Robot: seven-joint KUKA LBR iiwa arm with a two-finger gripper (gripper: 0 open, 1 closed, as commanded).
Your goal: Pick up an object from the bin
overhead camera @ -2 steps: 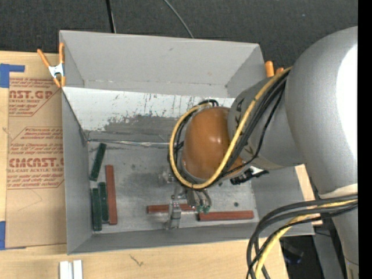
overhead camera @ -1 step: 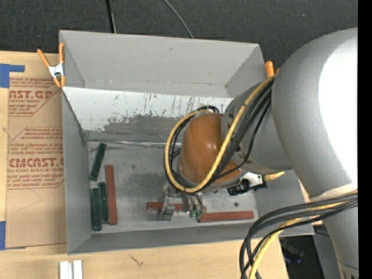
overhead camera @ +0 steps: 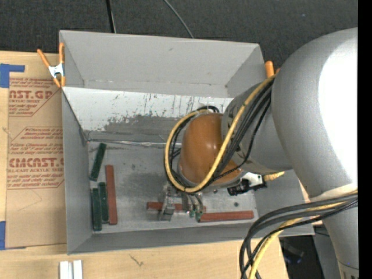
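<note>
My gripper (overhead camera: 176,207) is down at the bin floor near the middle of the front wall, under the orange wrist cover. A short red-brown stick (overhead camera: 154,206) lies flat and pokes out to the left from under the gripper; I cannot tell whether it is held. A longer red-brown stick (overhead camera: 228,216) lies along the front wall just right of the gripper, with a small green end (overhead camera: 197,217) at its left tip.
By the left wall lie a tilted dark green stick (overhead camera: 97,160), a long red-brown stick (overhead camera: 110,194) and two dark green sticks (overhead camera: 96,209) side by side. The arm and its cables cover the bin's right part.
</note>
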